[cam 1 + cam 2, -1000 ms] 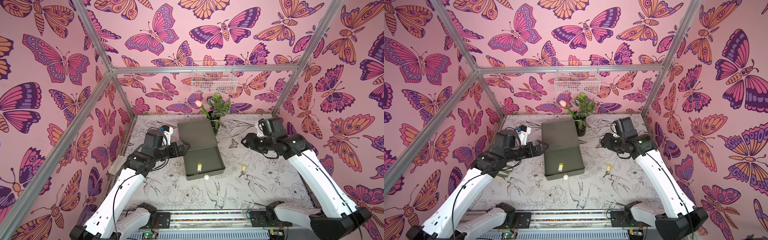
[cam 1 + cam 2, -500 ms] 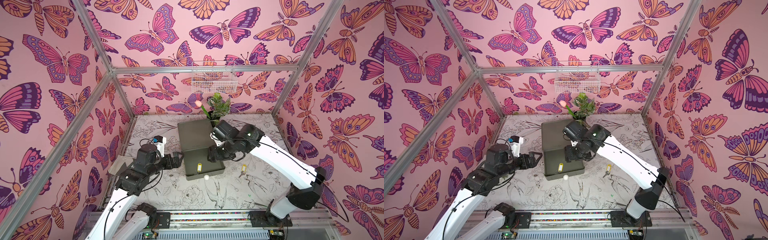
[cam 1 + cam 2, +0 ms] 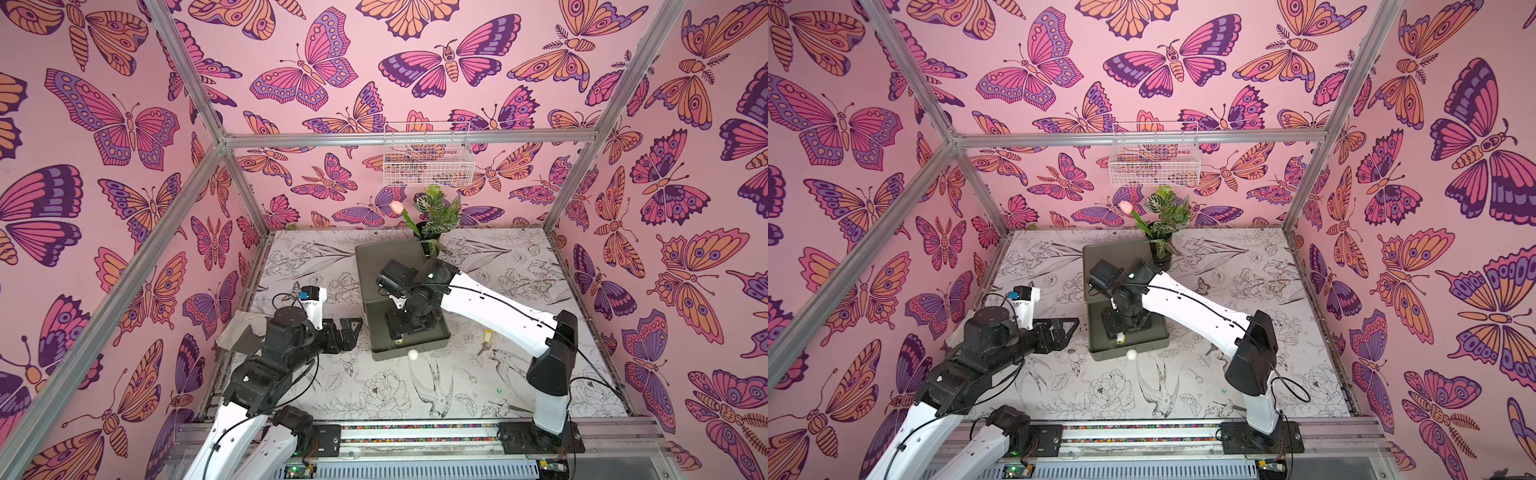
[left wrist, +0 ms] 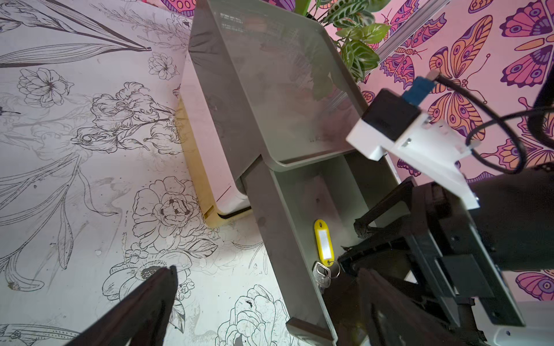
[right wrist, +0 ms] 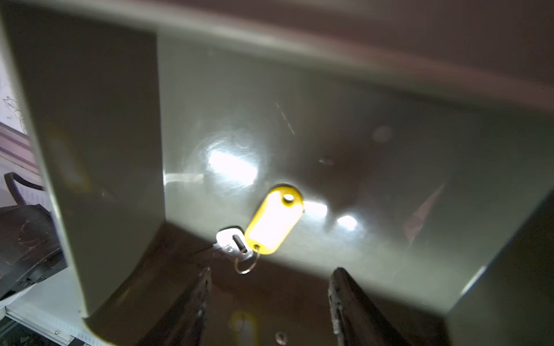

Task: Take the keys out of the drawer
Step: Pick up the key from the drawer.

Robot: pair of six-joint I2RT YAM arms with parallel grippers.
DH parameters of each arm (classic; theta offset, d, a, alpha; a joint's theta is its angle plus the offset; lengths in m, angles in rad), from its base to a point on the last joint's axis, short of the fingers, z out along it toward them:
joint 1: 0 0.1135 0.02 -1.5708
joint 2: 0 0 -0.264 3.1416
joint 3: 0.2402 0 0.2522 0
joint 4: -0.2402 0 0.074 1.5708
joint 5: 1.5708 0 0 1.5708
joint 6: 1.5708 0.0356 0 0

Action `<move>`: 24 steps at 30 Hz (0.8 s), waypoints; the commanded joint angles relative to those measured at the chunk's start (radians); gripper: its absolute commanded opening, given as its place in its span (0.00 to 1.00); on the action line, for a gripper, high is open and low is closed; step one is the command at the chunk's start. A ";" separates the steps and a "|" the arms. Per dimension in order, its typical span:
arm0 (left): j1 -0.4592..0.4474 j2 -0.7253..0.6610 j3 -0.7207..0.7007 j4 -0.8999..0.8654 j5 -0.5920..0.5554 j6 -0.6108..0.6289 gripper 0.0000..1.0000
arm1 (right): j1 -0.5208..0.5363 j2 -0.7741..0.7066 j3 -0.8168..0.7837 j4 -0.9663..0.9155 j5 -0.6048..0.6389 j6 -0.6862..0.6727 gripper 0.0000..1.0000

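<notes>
My right gripper (image 5: 271,273) hangs inside the open olive-grey plastic drawer (image 5: 90,149), jaws partly apart and empty. The metal keys on a ring with a yellow plastic tag (image 5: 271,223) lie on the drawer floor just ahead of them. My left gripper (image 3: 352,332) stands wide beside the drawer, over the flower-printed bench (image 3: 374,395).

No legible text, brand or number was noted; the yellow key tag (image 4: 324,242) insert showed plain white.
</notes>
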 commanded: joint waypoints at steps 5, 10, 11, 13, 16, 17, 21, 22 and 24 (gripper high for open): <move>0.005 -0.026 0.002 -0.024 0.001 0.012 1.00 | 0.035 0.024 0.020 -0.018 0.048 -0.004 0.66; 0.005 -0.041 0.008 -0.042 0.001 0.010 1.00 | 0.036 0.035 0.003 -0.008 0.062 0.007 0.63; 0.005 -0.042 0.010 -0.048 0.001 0.012 1.00 | 0.036 0.038 0.003 -0.006 0.063 0.007 0.62; 0.005 -0.044 0.013 -0.058 -0.001 0.014 1.00 | 0.037 0.043 0.001 -0.001 0.063 0.007 0.61; 0.005 -0.052 0.011 -0.068 -0.007 0.013 1.00 | 0.036 0.048 -0.003 0.001 0.069 0.007 0.59; 0.005 -0.054 0.009 -0.068 -0.007 0.011 1.00 | 0.036 0.048 -0.006 0.002 0.066 0.007 0.59; 0.005 -0.056 0.000 -0.068 -0.013 -0.002 1.00 | 0.036 0.038 -0.033 0.009 0.075 0.006 0.49; 0.005 -0.055 -0.001 -0.068 -0.013 -0.006 1.00 | 0.036 0.034 -0.039 0.012 0.085 0.008 0.45; 0.005 -0.050 -0.003 -0.068 -0.012 -0.013 1.00 | 0.037 0.026 -0.058 0.025 0.094 0.010 0.38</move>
